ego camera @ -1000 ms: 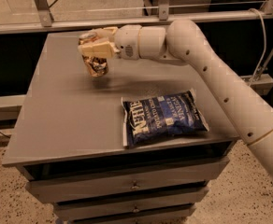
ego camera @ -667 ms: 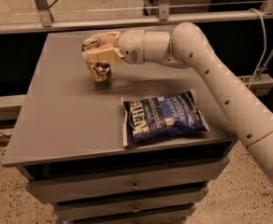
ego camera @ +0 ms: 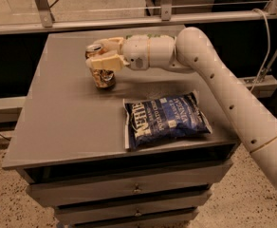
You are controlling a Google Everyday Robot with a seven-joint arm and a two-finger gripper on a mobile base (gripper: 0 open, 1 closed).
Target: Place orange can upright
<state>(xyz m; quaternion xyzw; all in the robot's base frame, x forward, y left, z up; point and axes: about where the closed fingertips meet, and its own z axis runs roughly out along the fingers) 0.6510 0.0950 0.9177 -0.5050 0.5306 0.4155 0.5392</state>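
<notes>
The orange can [ego camera: 102,77], orange-brown with a silver top, stands nearly upright on the grey cabinet top [ego camera: 62,118], left of centre towards the back. My gripper [ego camera: 101,56] reaches in from the right at the end of the white arm. It is opening to let go of the can, with one finger [ego camera: 104,62] across the can's front near its top and the other behind it. The can's base sits on or just above the surface.
A blue chip bag [ego camera: 167,120] lies flat on the cabinet top at the front right. The cabinet has drawers [ego camera: 136,189] below. A metal rail [ego camera: 129,20] runs behind the cabinet.
The gripper and the can have shifted slightly right and down towards the surface. The can stands more upright than before.
</notes>
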